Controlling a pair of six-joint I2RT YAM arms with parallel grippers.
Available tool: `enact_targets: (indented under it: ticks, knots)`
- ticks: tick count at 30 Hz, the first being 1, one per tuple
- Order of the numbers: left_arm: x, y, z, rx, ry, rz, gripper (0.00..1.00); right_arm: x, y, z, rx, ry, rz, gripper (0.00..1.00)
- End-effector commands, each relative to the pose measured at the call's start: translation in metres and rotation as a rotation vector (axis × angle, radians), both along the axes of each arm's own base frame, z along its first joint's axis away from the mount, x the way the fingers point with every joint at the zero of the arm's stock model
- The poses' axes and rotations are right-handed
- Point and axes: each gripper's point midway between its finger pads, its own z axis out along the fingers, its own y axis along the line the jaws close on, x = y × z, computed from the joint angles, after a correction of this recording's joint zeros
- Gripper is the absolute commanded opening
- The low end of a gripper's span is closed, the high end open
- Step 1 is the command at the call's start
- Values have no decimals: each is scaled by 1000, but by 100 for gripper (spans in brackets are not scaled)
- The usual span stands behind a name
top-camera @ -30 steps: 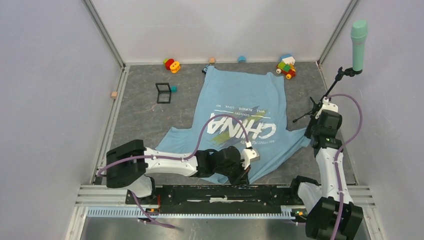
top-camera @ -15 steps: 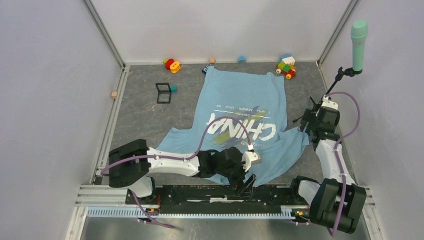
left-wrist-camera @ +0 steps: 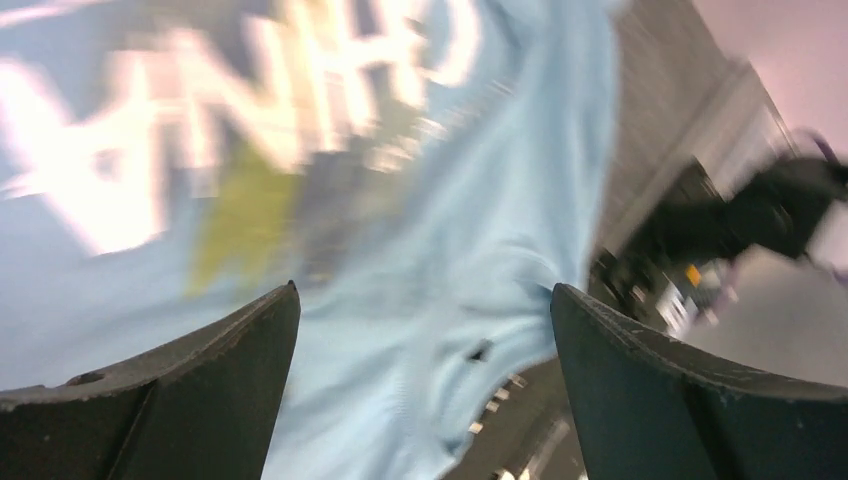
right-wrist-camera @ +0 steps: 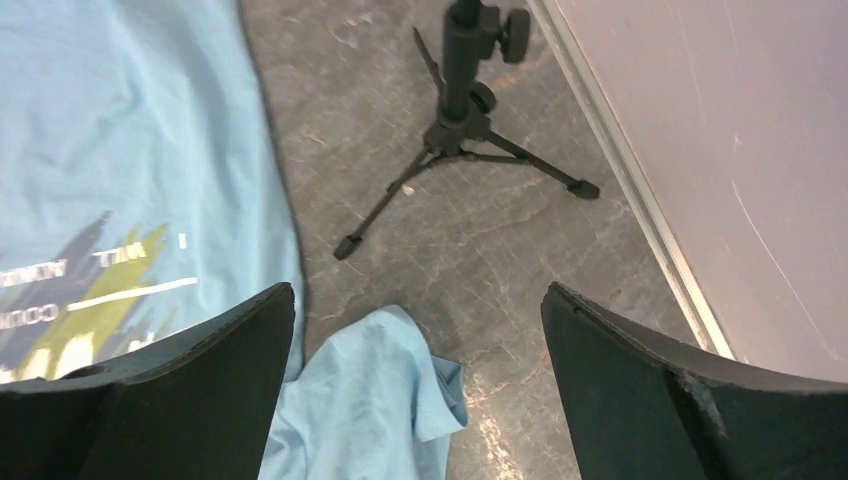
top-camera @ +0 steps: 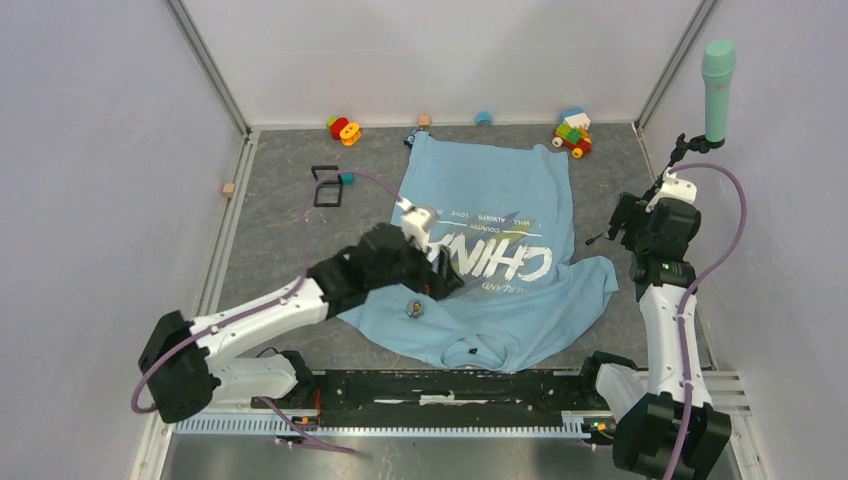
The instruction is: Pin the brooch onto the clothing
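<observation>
The light blue T-shirt (top-camera: 500, 190) with the white "CHINA" print lies spread on the grey table, collar toward the near edge. The brooch (top-camera: 413, 308), a tiny dark round disc with a glint, sits on the shirt's near left part, just below my left gripper (top-camera: 443, 275). That gripper hovers over the print, open and empty. In the blurred left wrist view (left-wrist-camera: 422, 288) only shirt (left-wrist-camera: 440, 230) shows between its fingers, and the brooch is not seen there. My right gripper (top-camera: 622, 222) is open and empty above the shirt's folded right sleeve (right-wrist-camera: 370, 390).
A microphone stand (top-camera: 717, 75) stands at the right wall, its tripod (right-wrist-camera: 465, 130) just beyond my right gripper. A black square frame (top-camera: 327, 186) lies left of the shirt. Toy blocks (top-camera: 343, 130) (top-camera: 572, 132) sit along the back edge. A dark rail (top-camera: 440, 385) runs along the near edge.
My left arm swung from the shirt's near edge up and left over the print. The brooch now shows lying on the shirt. My right gripper lifted slightly.
</observation>
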Motion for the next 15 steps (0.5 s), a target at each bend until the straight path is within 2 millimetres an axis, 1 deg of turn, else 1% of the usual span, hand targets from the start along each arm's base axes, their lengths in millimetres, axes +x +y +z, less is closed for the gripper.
enact_targets:
  ticks: [1, 2, 5, 8, 10, 12, 13, 15]
  knots:
    - [55, 85, 13, 74, 51, 342, 100, 13, 25, 54, 24, -173, 141, 98]
    - [66, 106, 20, 89, 41, 407, 100, 15, 30, 62, 24, -203, 170, 98]
    - [93, 168, 47, 94, -10, 609, 100, 16, 52, 90, 16, -317, 296, 98]
    - [109, 221, 78, 63, -60, 764, 100, 10, 71, 116, -16, -449, 396, 98]
    - [113, 248, 98, 64, -110, 842, 100, 4, 79, 128, -49, -519, 439, 98]
    - [115, 268, 113, 84, -189, 901, 100, -2, 83, 136, -91, -583, 460, 98]
    - [117, 278, 118, 102, -231, 935, 100, -6, 83, 139, -115, -614, 461, 98]
    - [117, 293, 124, 128, -296, 995, 100, -12, 84, 139, -145, -651, 460, 98]
